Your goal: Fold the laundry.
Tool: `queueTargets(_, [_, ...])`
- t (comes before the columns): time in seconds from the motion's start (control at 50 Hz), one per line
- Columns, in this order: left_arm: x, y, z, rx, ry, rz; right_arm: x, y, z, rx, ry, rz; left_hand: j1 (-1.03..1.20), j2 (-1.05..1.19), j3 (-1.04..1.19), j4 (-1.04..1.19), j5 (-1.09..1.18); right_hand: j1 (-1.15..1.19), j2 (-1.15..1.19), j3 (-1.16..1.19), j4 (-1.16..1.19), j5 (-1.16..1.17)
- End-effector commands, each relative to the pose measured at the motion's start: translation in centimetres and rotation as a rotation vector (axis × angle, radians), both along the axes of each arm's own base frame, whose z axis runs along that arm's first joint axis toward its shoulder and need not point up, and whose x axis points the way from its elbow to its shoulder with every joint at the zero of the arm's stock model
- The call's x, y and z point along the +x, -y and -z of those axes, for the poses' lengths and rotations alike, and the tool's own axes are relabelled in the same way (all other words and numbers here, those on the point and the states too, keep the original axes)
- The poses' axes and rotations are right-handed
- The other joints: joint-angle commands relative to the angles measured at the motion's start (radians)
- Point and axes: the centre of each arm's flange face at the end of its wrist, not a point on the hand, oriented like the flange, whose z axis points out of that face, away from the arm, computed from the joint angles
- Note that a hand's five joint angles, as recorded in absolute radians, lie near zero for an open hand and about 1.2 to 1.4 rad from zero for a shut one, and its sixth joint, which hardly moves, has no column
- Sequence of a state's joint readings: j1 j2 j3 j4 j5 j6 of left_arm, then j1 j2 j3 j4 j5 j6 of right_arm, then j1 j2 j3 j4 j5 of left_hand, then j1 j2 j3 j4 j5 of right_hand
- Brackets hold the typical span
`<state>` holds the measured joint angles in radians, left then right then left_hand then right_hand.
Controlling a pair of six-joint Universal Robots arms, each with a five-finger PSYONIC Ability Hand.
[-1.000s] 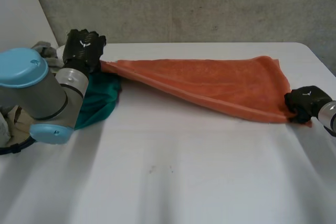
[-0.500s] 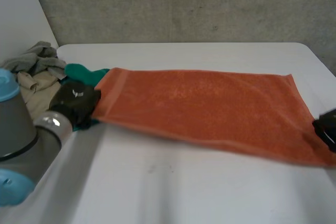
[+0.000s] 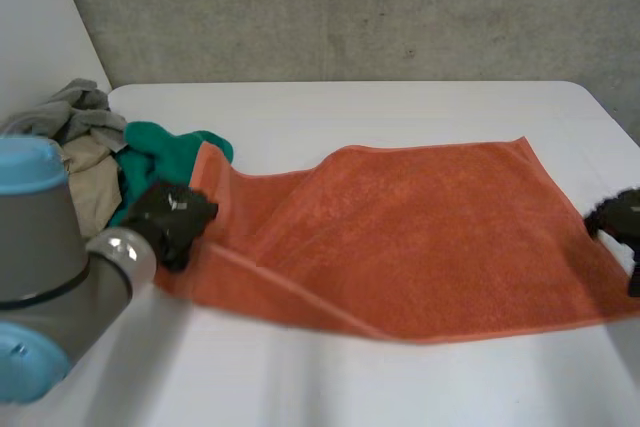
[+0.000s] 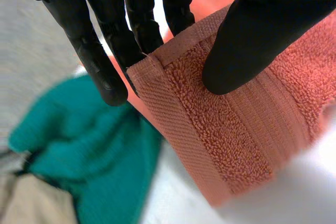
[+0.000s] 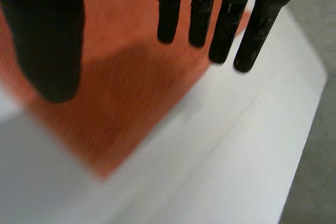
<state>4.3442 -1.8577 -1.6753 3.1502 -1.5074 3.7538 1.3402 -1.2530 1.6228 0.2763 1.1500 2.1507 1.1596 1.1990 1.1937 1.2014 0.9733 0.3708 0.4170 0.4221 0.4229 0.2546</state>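
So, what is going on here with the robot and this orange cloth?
A two-armed robot is folding laundry on a white table. Its left robot hand pinches one corner of an orange towel between thumb and fingers, beside a green cloth and a heap of grey and beige clothes. The towel lies spread out, rumpled near that corner. The right robot hand is open over the opposite end, holding nothing.

R hand (image 3: 612, 218) cut by frame edge | laundry pile (image 3: 85, 152) partly behind L arm (image 3: 45, 247) | green cloth (image 4: 79, 140) blurred, maybe a shirt
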Motion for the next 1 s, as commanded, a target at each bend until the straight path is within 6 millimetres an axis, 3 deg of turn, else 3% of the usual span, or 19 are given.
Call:
queueTargets(0.02, [-1.5, 2.9, -4.7, -0.095, -0.217, -0.047, 1.6, -0.6, -1.0, -0.014, 0.229, 0.017, 0.237, 0.197, 0.203, 0.195, 0.248, -0.013, -0.059, -0.064, -0.065, -0.071])
queueTargets(0.14, [-2.8, 5.6, -5.9, -0.126, -0.315, -0.058, 3.5, -2.7, -0.2, 0.11, 0.436, 0.057, 0.237, 0.197, 0.203, 0.195, 0.248, -0.007, -0.053, -0.058, -0.059, -0.065])
queueTargets(0.26, [-3.7, 6.9, -4.9, -0.125, -0.307, -0.076, 5.4, -5.2, 1.3, 0.206, 0.498, 0.056, 0.237, 0.197, 0.203, 0.195, 0.248, 0.002, -0.044, -0.049, -0.05, -0.056])
queueTargets(0.4, [-3.5, 7.6, -3.6, -0.107, -0.29, -0.111, 6.2, -5.0, 3.3, 0.144, 0.474, 0.02, 0.237, 0.197, 0.203, 0.195, 0.248, 0.04, -0.006, -0.011, -0.012, -0.018])
queueTargets(0.5, [-3.1, 7.9, -3.2, -0.102, -0.286, -0.127, 5.5, -3.5, 4.9, 0.107, 0.436, 0.058, 0.237, 0.197, 0.203, 0.195, 0.248, 0.172, 0.126, 0.121, 0.12, 0.114])
queueTargets(0.62, [-2.7, 7.8, -2.9, -0.091, -0.279, -0.138, 4.7, -2.3, 4.8, 0.035, 0.332, 0.043, 0.237, 0.197, 0.203, 0.195, 0.248, 0.451, 0.405, 0.4, 0.399, 0.393])
queueTargets(0.76, [-2.1, 7.3, -1.9, -0.058, -0.258, -0.15, 0.4, -0.1, 4.0, -0.042, 0.227, 0.113, 0.237, 0.197, 0.203, 0.195, 0.248, 0.501, 0.455, 0.45, 0.449, 0.443])
queueTargets(0.82, [-1.8, 7.1, -1.8, -0.052, -0.255, -0.157, -0.5, 0.4, 4.1, -0.054, 0.19, 0.116, 0.237, 0.197, 0.203, 0.195, 0.248, 0.597, 0.551, 0.546, 0.545, 0.539])
queueTargets(0.92, [-1.2, 6.9, -1.4, -0.036, -0.248, -0.172, -0.6, 0.7, 5.0, -0.036, 0.169, 0.107, 0.237, 0.197, 0.203, 0.195, 0.248, 0.756, 0.71, 0.705, 0.704, 0.698])
queueTargets(1.0, [-1.0, 6.5, -1.4, -0.03, -0.244, -0.175, -0.6, 0.6, 5.1, -0.013, 0.171, 0.111, 0.237, 0.197, 0.203, 0.195, 0.248, 0.751, 0.704, 0.699, 0.699, 0.692])
